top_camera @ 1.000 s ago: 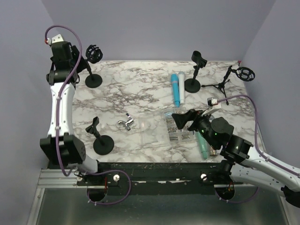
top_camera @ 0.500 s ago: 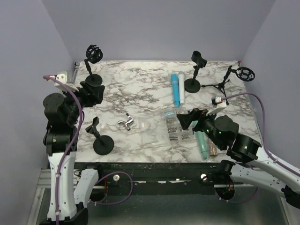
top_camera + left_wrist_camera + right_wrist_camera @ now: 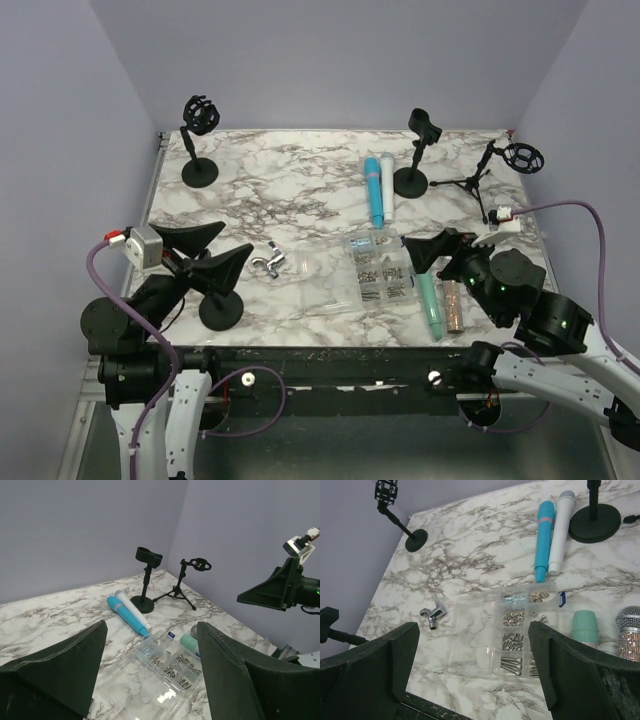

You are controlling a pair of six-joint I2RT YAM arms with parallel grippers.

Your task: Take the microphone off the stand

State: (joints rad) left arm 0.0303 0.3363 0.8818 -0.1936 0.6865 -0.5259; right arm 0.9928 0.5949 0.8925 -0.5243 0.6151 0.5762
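No stand carries a microphone. The blue microphone (image 3: 374, 195) and white microphone (image 3: 387, 178) lie side by side at 1 o'clock. The teal microphone (image 3: 431, 305) and glitter microphone (image 3: 452, 305) lie just beside each other at 5 o'clock.

Four stands are bare: shock-mount stand (image 3: 200, 172) at 11, clip stand (image 3: 411, 182) at 1, tripod stand (image 3: 522, 157) at 2, near clip stand (image 3: 220, 308) at 7.

Removal looks done; I judge this a parking step. The left gripper (image 3: 151, 624) has its jaws wide apart and holds nothing. The right gripper (image 3: 472, 625) is the same.

The left fingers (image 3: 195, 233) are well above the near clip stand. They need not lift clear first.

The clear organiser box (image 3: 375, 270) sits at centre toward 4. Its small compartments hold screws, nuts and washers. The larger left section looks bare.
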